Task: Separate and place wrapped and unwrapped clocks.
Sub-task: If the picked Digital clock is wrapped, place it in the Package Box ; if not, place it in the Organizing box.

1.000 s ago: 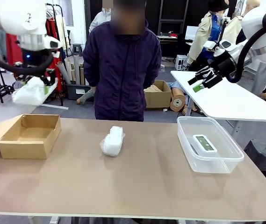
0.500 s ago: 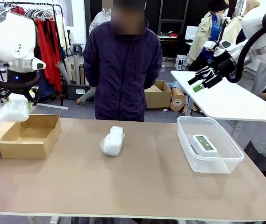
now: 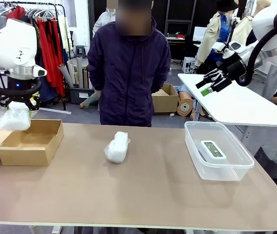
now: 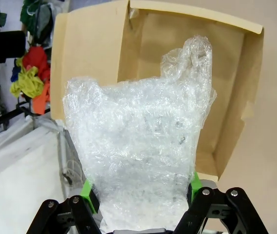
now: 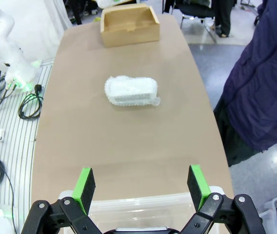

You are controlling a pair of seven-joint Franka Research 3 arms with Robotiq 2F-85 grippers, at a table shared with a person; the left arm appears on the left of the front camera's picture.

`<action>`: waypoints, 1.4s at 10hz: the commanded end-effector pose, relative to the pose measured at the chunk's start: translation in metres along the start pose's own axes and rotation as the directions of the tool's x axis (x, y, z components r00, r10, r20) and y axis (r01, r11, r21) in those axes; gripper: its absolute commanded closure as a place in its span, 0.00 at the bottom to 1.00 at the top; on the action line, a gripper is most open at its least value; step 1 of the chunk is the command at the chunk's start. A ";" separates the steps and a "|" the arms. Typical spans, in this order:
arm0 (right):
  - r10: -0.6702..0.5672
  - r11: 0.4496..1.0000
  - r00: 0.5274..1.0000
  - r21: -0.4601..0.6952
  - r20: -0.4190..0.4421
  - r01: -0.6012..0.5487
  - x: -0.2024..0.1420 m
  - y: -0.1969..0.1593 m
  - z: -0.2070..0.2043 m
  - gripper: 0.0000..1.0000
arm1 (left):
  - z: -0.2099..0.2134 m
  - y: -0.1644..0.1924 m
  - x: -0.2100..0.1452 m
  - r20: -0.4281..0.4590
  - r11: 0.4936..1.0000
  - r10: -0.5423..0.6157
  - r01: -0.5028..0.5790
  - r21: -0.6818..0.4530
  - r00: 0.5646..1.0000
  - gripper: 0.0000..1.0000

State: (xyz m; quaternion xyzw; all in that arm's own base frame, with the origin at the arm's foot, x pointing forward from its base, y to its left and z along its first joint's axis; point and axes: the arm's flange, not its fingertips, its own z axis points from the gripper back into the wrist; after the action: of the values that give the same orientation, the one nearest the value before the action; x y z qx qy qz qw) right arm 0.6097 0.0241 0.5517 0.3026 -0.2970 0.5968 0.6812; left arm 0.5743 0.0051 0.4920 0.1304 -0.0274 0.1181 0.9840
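Note:
My left gripper is shut on a wrapped clock, a crinkly white bundle, and holds it in the air over the left end of the brown cardboard box. In the left wrist view the bundle sits between the green pads with the open box below it. A second wrapped clock lies on the table's middle. The unwrapped clock lies in the clear tub. My right gripper hangs open and high at the right, above the tub.
A person in a dark jacket stands at the table's far edge, behind the middle bundle. A white side table stands to the right. The cardboard box has a flap open at its left.
My left gripper has carried the wrapped clock leftward and a little down, from high above the box to over its left end. The right arm has stayed still.

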 end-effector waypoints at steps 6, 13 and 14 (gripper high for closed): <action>0.006 1.000 1.000 0.000 -0.001 -0.006 0.002 0.003 0.000 0.00 | -0.013 0.006 0.028 0.034 0.997 0.005 -0.008 0.075 0.999 1.00; 0.006 1.000 1.000 0.000 -0.001 -0.006 0.002 0.003 0.000 0.00 | -0.059 0.001 0.055 0.023 0.987 -0.003 -0.001 0.162 1.000 1.00; 0.006 1.000 1.000 0.000 -0.001 -0.006 0.002 0.003 0.000 0.00 | -0.067 -0.003 0.056 0.036 0.987 -0.024 0.018 0.159 0.999 1.00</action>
State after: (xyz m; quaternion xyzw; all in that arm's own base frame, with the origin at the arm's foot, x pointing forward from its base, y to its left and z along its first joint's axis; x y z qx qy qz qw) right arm 0.6097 0.0241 0.5517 0.3026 -0.2970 0.5968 0.6812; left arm 0.6254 0.0313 0.4316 0.1970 -0.0190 0.1061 0.9745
